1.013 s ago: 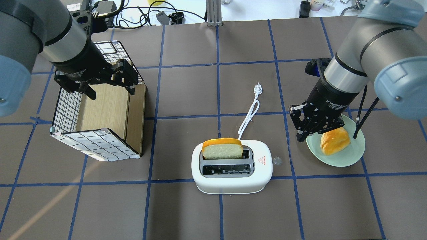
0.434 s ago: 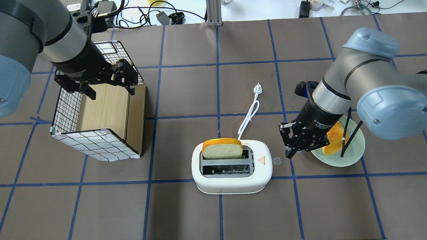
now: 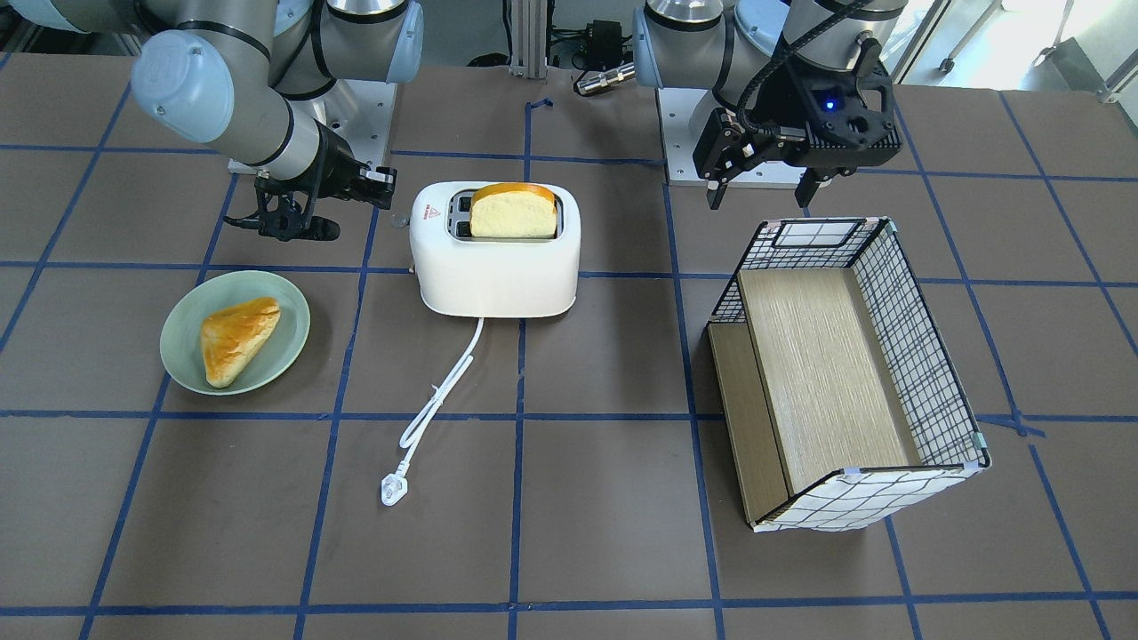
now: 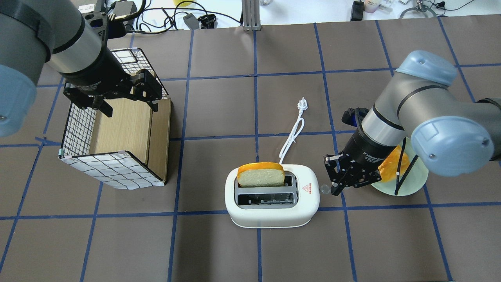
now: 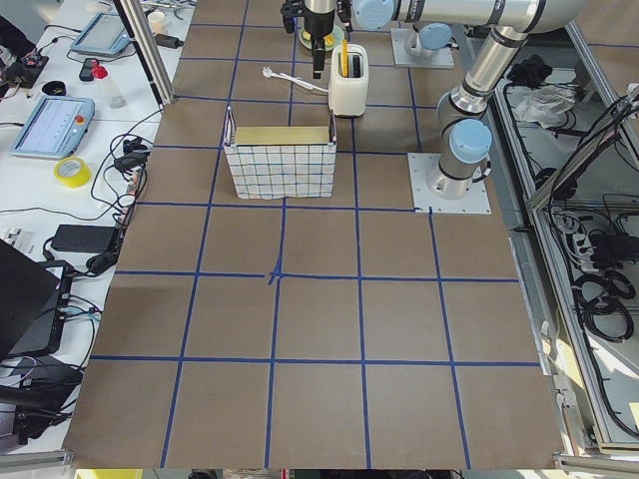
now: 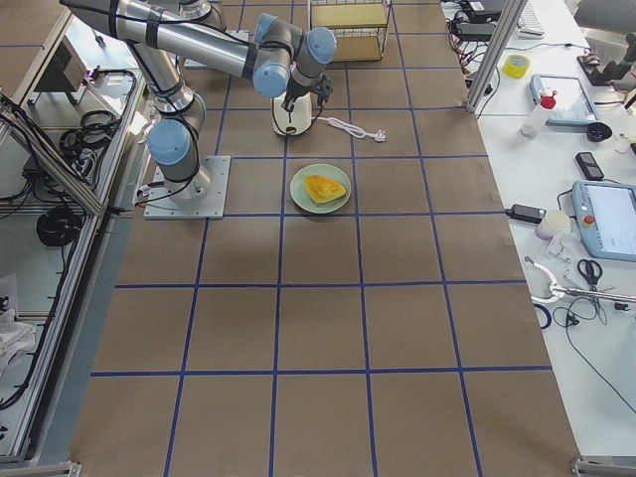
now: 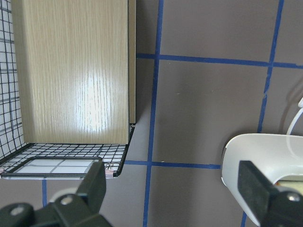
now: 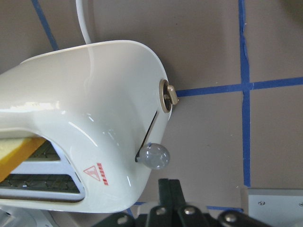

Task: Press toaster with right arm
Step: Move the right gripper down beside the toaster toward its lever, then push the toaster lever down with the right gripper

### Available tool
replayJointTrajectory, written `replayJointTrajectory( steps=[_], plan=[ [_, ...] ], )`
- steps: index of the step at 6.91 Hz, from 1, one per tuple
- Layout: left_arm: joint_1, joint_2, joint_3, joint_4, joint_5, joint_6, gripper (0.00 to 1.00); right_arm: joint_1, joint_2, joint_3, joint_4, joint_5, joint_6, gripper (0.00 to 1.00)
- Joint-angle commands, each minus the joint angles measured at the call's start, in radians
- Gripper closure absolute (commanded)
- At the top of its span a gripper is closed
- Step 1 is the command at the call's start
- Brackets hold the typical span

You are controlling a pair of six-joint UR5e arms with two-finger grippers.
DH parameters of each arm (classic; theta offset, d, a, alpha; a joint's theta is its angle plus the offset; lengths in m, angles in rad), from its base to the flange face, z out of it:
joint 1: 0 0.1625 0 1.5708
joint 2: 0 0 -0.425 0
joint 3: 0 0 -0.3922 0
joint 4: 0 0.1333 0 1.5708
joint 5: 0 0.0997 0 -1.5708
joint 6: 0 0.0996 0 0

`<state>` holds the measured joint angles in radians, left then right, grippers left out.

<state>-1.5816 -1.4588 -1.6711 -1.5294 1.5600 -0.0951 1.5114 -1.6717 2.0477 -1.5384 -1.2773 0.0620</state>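
Note:
The white two-slot toaster point(image 4: 272, 213) stands at the table's middle front, with a bread slice point(image 4: 260, 175) upright in its far slot. It also shows in the front view point(image 3: 493, 262) and the right wrist view point(image 8: 85, 109). Its translucent lever knob point(image 4: 324, 189) sticks out of the right end and sits at the top of its slot point(image 8: 155, 156). My right gripper point(image 4: 336, 190) is shut and empty, its tips just right of the knob point(image 8: 169, 185); I cannot tell if they touch. My left gripper point(image 4: 130, 107) hangs open and empty over the basket.
A green plate point(image 4: 409, 190) with a pastry point(image 3: 233, 338) lies right of the toaster, partly under my right arm. The toaster's white cord and plug point(image 4: 302, 103) trail away behind it. A wire basket with a checked liner point(image 4: 113, 170) stands at the left.
My right gripper has moved left and down, from over the plate to just beside the toaster's lever knob. The left arm has not moved.

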Motion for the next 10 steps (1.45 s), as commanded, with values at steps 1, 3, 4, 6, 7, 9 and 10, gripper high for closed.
replayJointTrajectory(
  steps=[1,3,4,6,7,9,10],
  plan=[
    [0.0,0.0,0.001,0.0,0.0,0.0,0.0,0.001,0.001,0.012,-0.005,0.038,0.001,1.0],
    [0.0,0.0,-0.001,0.0,0.0,0.0,0.0,0.001,0.009,0.029,-0.011,0.039,-0.001,1.0],
    [0.0,0.0,-0.001,0.0,0.0,0.0,0.0,0.001,0.013,0.046,-0.032,0.039,-0.001,1.0],
    [0.0,0.0,0.001,0.0,0.0,0.0,0.0,0.001,0.015,0.068,-0.066,0.039,0.001,1.0],
    [0.0,0.0,0.001,0.0,0.0,0.0,0.0,0.001,0.016,0.074,-0.081,0.039,-0.001,1.0],
    [0.0,0.0,-0.001,0.0,-0.002,0.0,0.0,0.001,0.033,0.089,-0.123,0.038,0.001,1.0],
    [0.0,0.0,-0.001,0.0,0.0,0.0,0.0,0.001,0.036,0.097,-0.135,0.039,0.001,1.0]
  ],
)
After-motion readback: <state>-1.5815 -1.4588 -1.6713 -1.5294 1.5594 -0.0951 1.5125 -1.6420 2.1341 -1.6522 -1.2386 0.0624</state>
